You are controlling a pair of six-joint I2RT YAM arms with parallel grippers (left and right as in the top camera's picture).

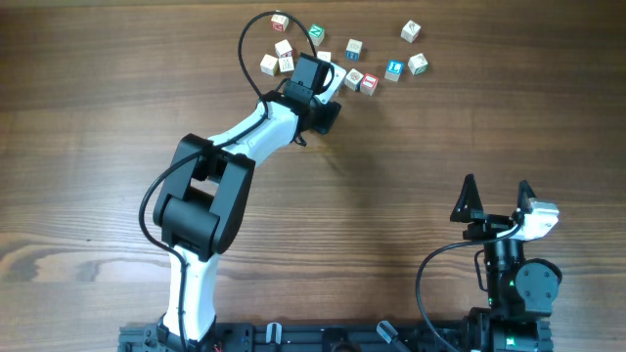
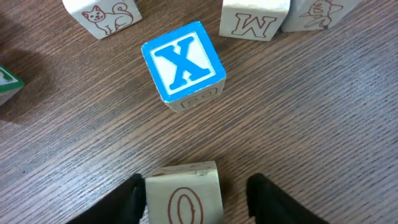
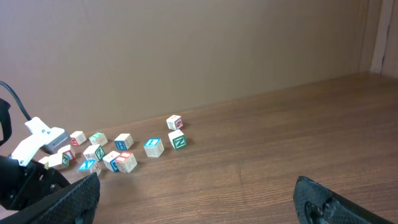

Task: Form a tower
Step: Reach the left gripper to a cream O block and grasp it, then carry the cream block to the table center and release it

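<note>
Wood-grain table (image 1: 440, 147) takes up pretty much everything from overhead, and the right wrist view adds a plain brown wall (image 3: 186, 50) behind it. Next biggest is the left arm (image 1: 210, 186), white and black, stretched from the near edge up toward the far side, with a black cable (image 1: 256, 39) looping over it. The right arm (image 1: 514, 279) sits tucked in the near right corner, well apart from the action. Its right gripper (image 1: 497, 200) has both fingers spread wide with nothing between them. The left gripper (image 2: 199, 190) is down at table level around a cube with a red O (image 2: 185, 196). The left-hand finger (image 2: 134, 196) looks to be against the cube's side, while the other one has a visible gap, so it's straddling the cube rather than clamping it. As for the tower, every one of the letter cubes (image 1: 354, 47) I can make out lies singly in a loose scatter at the far edge of the table, none on top of another. Just ahead of the O cube sits a blue X cube (image 2: 183, 62), turned at an angle. Beyond that are a cat cube (image 2: 102, 15) and a W cube (image 2: 254, 18), and a green-edged one (image 2: 7, 81) pokes in from the left.
</note>
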